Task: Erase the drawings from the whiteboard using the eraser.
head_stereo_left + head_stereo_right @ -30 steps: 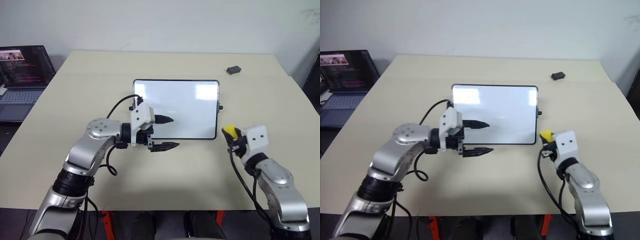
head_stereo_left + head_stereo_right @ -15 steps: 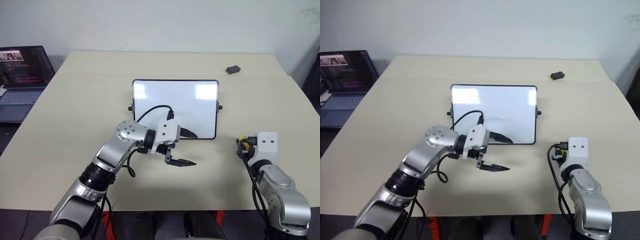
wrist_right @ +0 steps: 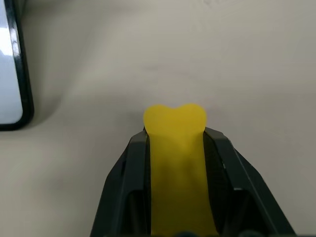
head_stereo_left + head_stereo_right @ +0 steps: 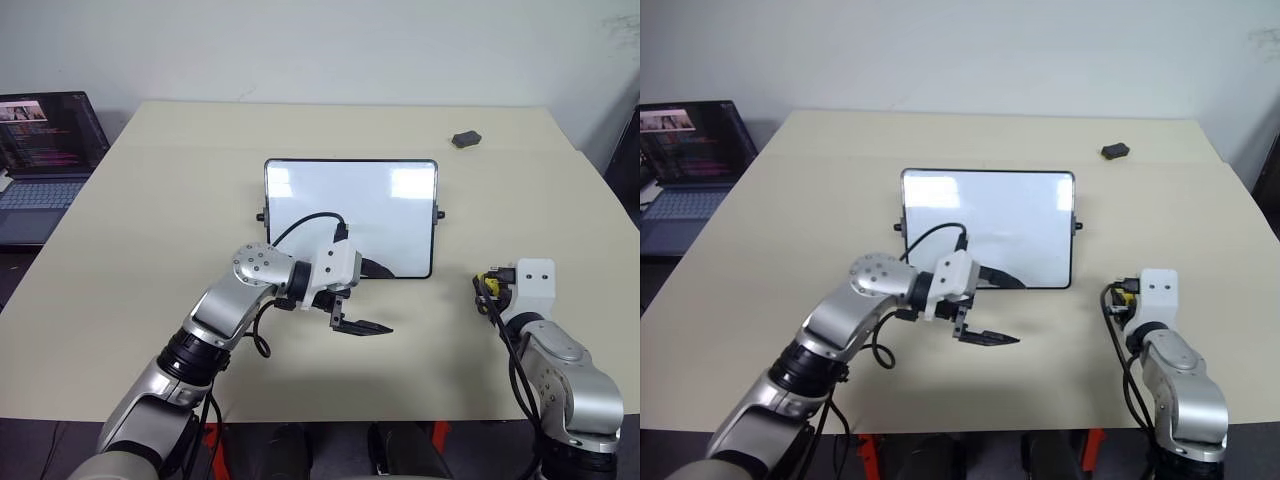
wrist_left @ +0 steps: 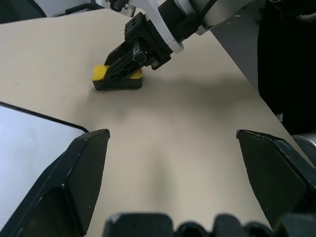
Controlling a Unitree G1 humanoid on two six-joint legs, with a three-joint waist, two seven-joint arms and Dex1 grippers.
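while my right gripper (image 3: 175, 148) clamps the eraser (image 3: 176, 163) on the table right of the whiteboard (image 4: 350, 215), my open left gripper (image 4: 368, 298) hangs at its near edge, so i judge keeping hold of the eraser comes next.

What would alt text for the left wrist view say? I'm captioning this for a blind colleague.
The right gripper is shut on the yellow eraser, which rests on the beige table. In the foreground the left gripper stands open, with a corner of the whiteboard beside one finger.
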